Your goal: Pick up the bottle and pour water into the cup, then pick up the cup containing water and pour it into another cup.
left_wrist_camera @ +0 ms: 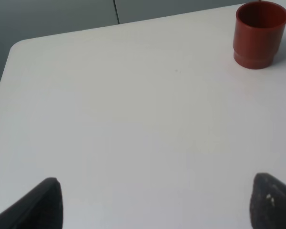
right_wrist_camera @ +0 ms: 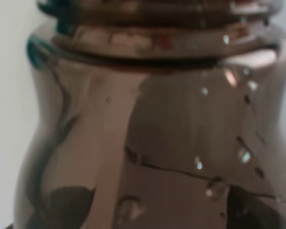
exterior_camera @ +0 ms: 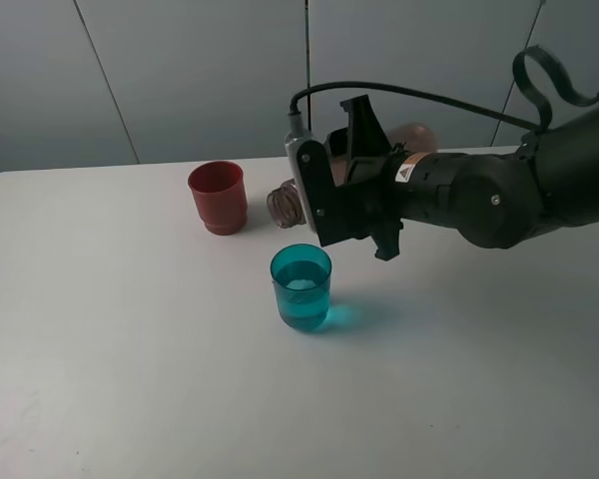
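Bottle: your right gripper is clamping it tipped, mouth left, near the cup.
Left gripper: you are holding it spread.

right arm: matte black, rounded joint housings, one silver screw. pale grey wrist camera block. black cable. triangle warning sticker. left gripper: black, blunt tips.

A plain white table with a rounded corner stands before a grey panelled wall with thin seams.
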Robot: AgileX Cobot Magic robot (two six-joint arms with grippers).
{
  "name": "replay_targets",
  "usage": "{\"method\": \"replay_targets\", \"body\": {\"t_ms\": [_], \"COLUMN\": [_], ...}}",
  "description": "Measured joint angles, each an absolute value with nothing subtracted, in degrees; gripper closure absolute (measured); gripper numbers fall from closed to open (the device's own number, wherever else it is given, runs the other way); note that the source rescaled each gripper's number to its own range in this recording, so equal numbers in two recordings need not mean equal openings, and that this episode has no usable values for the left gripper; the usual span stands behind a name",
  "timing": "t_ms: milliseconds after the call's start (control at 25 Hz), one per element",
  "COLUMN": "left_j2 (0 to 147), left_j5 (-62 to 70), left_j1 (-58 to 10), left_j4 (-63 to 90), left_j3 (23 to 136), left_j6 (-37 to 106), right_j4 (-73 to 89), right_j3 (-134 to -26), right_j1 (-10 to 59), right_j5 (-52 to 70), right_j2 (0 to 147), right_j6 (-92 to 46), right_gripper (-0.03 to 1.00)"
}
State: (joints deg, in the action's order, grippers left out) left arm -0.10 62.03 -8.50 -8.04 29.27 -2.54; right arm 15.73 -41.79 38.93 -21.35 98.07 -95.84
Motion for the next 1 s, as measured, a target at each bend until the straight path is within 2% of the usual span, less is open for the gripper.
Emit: {"method": "replay_targets", "body": {"t_ms": [200,280,520,600,760,1000], "left_j2": [-0.1,-0.1,-0.1,-0.1,-0.1,-0.1], "left_j5": [62.0,62.0,62.0,62.0,62.0,62.0], "left_j1": [-8.5,-8.5,-8.5,-8.5,-8.5,-8.5], "left_j4": [-8.0,-8.0,-8.0,-8.0,-8.0,-8.0], "left_j3": [29.3,29.3,29.3,29.3,29.3,29.3], "left_j6": [-2.5,-2.5,-2.5,-2.5,-2.5,-2.5], "right_j4": [9.5,4.9,-11.9,-13.9,-14.7,-14.9], "right_j3": [-47.8,-49.4,-50.1,-50.1,-50.1,-50.1], "right_j1": [37.0,34.9,26.4,24.1,21.5,18.4], "right_j5": [-16.0,-16.0,-26.2,-30.9,-37.4,-41.8], "right_j2": [97.8,97.8,98.5,100.1,105.1,111.3], "right_j6": [-72.7,-59.0,-12.8,-3.3,1.6,1.1], "right_gripper": [0.95,0.95,0.95,0.95,0.95,0.95]}}
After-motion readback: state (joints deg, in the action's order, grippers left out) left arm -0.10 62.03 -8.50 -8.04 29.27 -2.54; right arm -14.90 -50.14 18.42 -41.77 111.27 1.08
